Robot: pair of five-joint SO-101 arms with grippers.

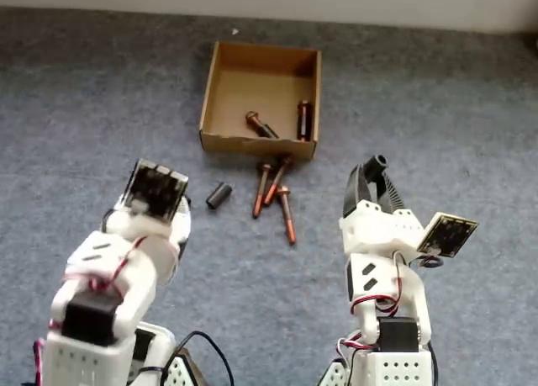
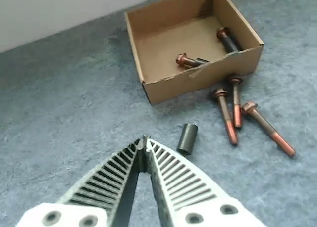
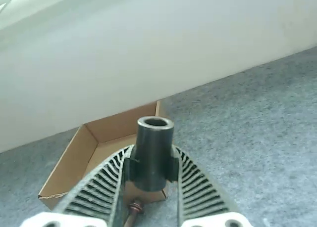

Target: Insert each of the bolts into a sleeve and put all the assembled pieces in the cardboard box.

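The cardboard box (image 1: 217, 83) stands at the back centre with two assembled bolt-and-sleeve pieces (image 1: 261, 125) (image 1: 303, 119) lying inside. Three loose copper bolts (image 1: 262, 189) (image 1: 278, 179) (image 1: 287, 214) lie on the carpet just in front of it. A dark sleeve (image 1: 219, 195) lies left of them. My left gripper (image 2: 144, 143) is shut and holds nothing, a short way left of that sleeve (image 2: 187, 138). My right gripper (image 3: 153, 155) is shut on another dark sleeve (image 3: 154, 138), held upright with its bore facing up, right of the bolts (image 1: 376, 162).
Grey carpet covers the whole work area, and a pale wall runs along the back edge behind the box (image 3: 89, 148). Open carpet lies left and right of the box. The two arm bases stand at the near edge.
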